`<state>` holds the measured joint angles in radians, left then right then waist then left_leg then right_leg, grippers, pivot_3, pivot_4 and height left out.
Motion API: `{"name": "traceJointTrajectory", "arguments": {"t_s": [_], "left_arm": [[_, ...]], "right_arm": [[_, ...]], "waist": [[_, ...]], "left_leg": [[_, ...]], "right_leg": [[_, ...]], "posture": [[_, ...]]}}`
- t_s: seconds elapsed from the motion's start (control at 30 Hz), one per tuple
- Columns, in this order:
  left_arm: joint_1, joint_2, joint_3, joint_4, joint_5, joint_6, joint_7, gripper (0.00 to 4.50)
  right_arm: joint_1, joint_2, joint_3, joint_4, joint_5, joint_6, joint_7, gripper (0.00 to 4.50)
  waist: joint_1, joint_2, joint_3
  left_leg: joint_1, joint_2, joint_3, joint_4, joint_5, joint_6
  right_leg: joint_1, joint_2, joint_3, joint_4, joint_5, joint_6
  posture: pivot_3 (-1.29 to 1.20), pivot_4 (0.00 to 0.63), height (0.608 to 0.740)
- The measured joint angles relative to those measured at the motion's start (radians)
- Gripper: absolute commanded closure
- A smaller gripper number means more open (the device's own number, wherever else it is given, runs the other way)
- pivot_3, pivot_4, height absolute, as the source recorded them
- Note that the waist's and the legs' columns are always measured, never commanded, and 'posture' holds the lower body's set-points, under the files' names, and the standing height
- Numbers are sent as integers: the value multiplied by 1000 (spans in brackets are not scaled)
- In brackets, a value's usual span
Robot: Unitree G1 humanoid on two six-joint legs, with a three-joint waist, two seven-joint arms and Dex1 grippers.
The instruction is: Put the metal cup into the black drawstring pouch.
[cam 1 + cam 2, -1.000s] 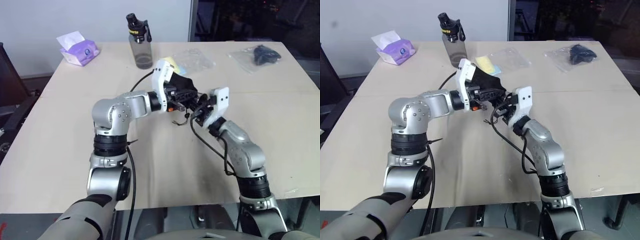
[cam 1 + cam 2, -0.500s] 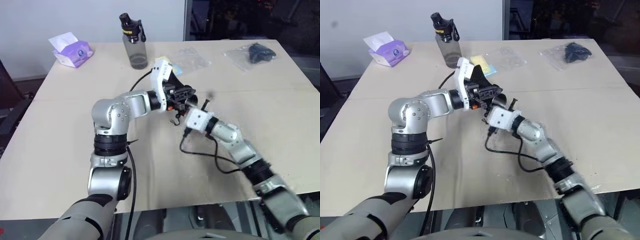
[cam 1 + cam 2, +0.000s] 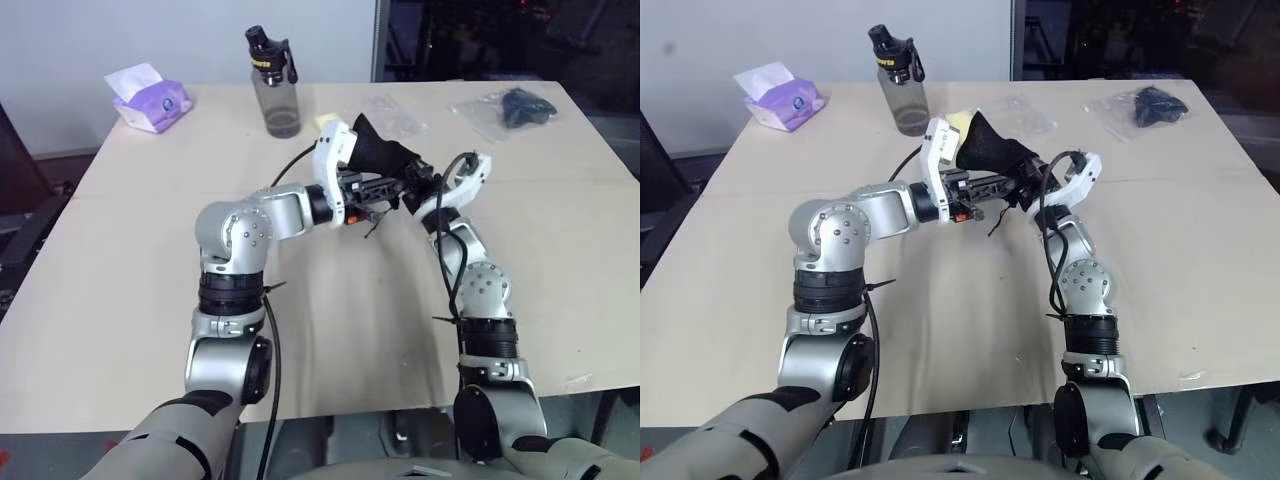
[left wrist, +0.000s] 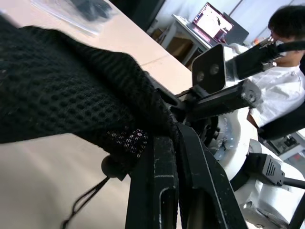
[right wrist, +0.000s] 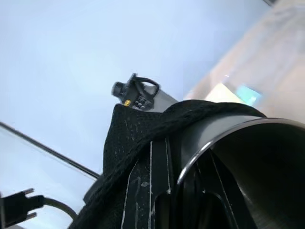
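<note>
We hold the black drawstring pouch (image 3: 385, 155) above the bench (image 3: 560, 240), left fingers (image 4: 164, 191) clenched on its mouth; right fingers (image 5: 157, 157) grip the metal cup (image 5: 228, 167), partly sleeved (fabric could slip off).

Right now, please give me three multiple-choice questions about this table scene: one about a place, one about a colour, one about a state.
1. Where is the water bottle?
A. at the far side of the table, near the tissue pack
B. lying at the near edge
C. in the right gripper

2. What colour is the pouch?
A. purple
B. black
C. yellow

3. What is the left gripper doing?
A. open above the table
B. shut on the pouch
C. shut on the bottle

Answers: 1 A, it stands upright at the far side; 2 B, the fabric is black; 3 B, its fingers pinch the pouch fabric.
</note>
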<state>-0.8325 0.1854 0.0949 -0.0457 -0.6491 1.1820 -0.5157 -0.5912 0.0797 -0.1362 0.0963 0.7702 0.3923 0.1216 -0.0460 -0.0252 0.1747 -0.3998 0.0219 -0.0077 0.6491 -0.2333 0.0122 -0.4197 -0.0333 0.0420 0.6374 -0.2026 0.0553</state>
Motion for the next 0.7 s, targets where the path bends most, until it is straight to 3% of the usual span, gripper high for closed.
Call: {"name": "traceJointTrajectory", "arguments": {"t_s": [0.2, 0.3, 0.4, 0.57, 0.7], "left_arm": [[-4, -10, 7, 18, -6, -13, -3, 4500], [-8, -17, 10, 52, -3, -32, -2, 4500], [-8, -16, 10, 84, 4, -38, -1, 4500], [-8, -19, 10, 85, 4, -54, -2, 4500], [-8, -23, 3, 84, 3, -57, -6, 4500]], "right_arm": [[-5, -394, 444, 56, -650, -356, 239, 4446], [-10, -486, 596, 126, -888, -548, 301, 4446], [-53, -542, 669, 195, -1052, -707, 320, 4446], [-104, -540, 666, 275, -1149, -825, 329, 4446], [-71, -426, 570, 284, -1015, -747, 357, 4446]], "waist": [[2, 0, 0], [1, 0, 0], [2, 0, 1], [5, 0, 1], [4, -1, 1]], "left_leg": [[-1, -1, 1, 0, 0, 0], [-1, -1, 2, 0, 0, 0], [-1, -1, 2, 0, 0, 0], [-1, -1, 2, 0, 0, -1], [-1, 0, 1, 0, 0, -1]], "right_leg": [[-1, 0, 1, -2, 0, 1], [-1, 0, 2, -2, 0, 1], [-1, 0, 2, -2, 0, 0], [0, -1, 2, -2, 0, 0], [0, 0, 1, -2, 0, 0]], "posture": [[0, 150, 740], [0, 150, 740], [0, 150, 740], [0, 150, 740], [0, 150, 740]]}}
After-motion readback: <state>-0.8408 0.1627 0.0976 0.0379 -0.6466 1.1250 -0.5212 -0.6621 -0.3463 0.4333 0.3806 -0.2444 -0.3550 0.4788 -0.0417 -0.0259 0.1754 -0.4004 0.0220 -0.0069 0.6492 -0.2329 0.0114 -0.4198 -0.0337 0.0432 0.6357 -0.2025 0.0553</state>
